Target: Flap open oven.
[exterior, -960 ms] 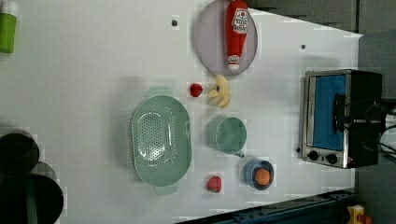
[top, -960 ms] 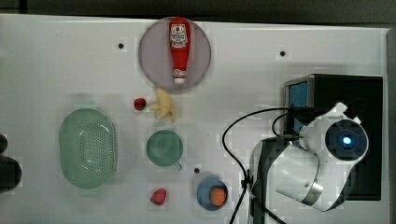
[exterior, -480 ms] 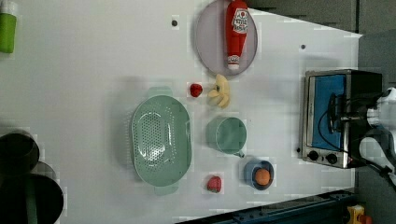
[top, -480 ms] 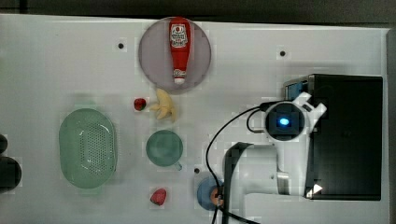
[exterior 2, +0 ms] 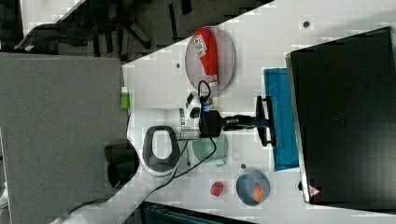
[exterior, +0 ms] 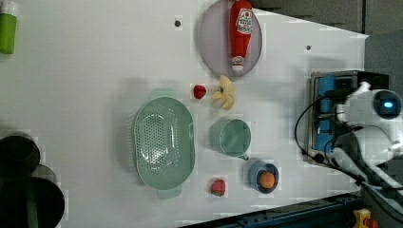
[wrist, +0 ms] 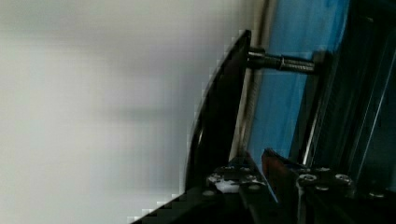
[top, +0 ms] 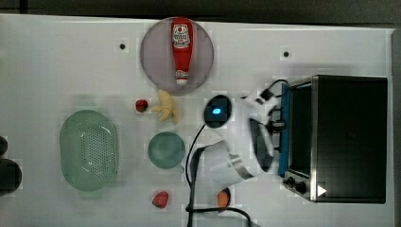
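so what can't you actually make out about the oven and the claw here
- Top view: the arm covers the oven door's handle, so contact there is hidden.
- Left view: the arm hides most of the oven front.
- Wrist view: the claw is cut off by the picture's edge; the handle is blurred.
- Right view: the knobs are hidden by the oven's own top.

No wording can be read; the red plastic ketchup bottle (top: 181,49) carries a white label, illegible.

- oven (top: 350,137): black top, silver frame, blue glass door
- ketchup bottle (top: 181,47): red, white label
- plate (top: 153,52): grey
- colander (top: 88,150): pale green, perforated
- cup (top: 166,150): green
- table (top: 71,61): white
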### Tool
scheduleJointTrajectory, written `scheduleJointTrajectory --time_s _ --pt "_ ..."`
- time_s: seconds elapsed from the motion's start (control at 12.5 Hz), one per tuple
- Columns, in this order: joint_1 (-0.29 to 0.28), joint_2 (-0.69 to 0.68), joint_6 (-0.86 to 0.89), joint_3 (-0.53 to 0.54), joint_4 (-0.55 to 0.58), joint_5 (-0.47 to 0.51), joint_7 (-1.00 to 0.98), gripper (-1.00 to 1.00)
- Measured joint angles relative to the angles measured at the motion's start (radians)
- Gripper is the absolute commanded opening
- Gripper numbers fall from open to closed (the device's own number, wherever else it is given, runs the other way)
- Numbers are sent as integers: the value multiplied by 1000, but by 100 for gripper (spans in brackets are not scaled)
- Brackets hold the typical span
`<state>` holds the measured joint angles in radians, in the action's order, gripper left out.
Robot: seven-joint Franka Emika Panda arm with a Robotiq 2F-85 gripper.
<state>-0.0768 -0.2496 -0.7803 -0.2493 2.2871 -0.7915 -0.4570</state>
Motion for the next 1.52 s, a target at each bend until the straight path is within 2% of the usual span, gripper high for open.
scheduleJointTrajectory --time_s 0.32,0.56,0.8,1.28,1.52 --pt "-87 -140 44 48 -14 -200 326 -65" --pt "-145 -270 93 78 -43 -270 538 -65" --pt "-197 -380 117 80 -59 -334 634 -65" --pt "-228 -407 169 69 -109 -338 665 -65" --pt "-227 -379 170 72 -121 -289 680 -65"
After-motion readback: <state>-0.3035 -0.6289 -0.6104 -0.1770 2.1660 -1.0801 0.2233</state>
